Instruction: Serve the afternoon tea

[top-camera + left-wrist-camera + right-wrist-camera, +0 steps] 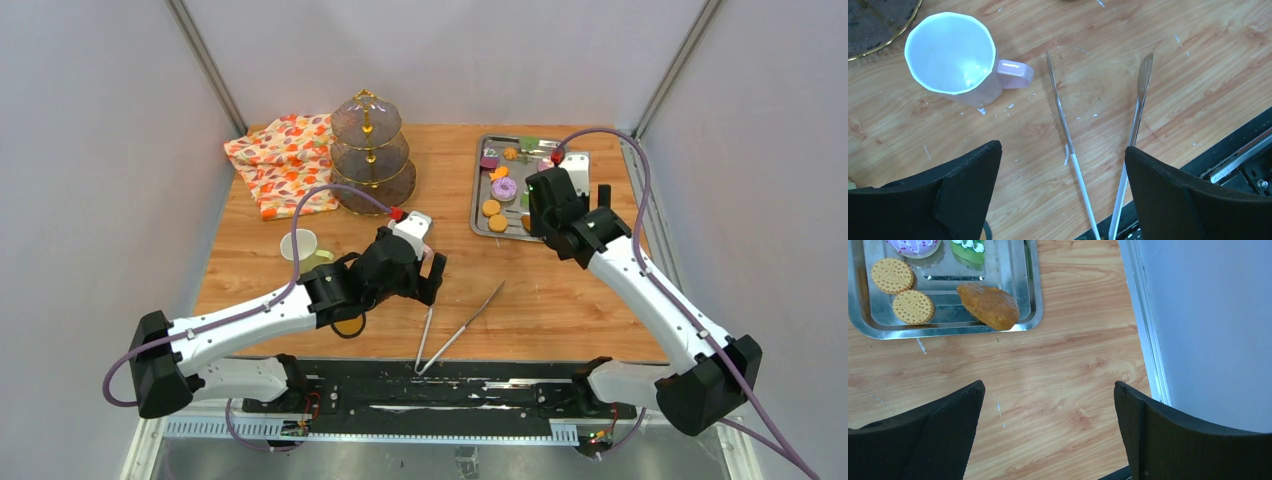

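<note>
Left gripper (1060, 150) recorded spread wide, holding nothing, above the tongs (1063, 120) on the worktop (1148, 30). The pink mug (950, 52) is seen upright just beside it. Right gripper (1048, 387) also spread and unloaded, near the steel tray (1030, 295), on which the pastries (892, 276) are lying. The three-tier stand (370, 155) is set well apart.

A wooden table (560, 300) carries a steel tray (477, 205) near its far right corner, long side running towards the far edge. A cloth (280, 160) printed with orange and red leaves lies rumpled at the far left corner. Metal tongs (462, 325) lie flat by the middle of the near edge, hinge nearest that edge, arms spread apart.
</note>
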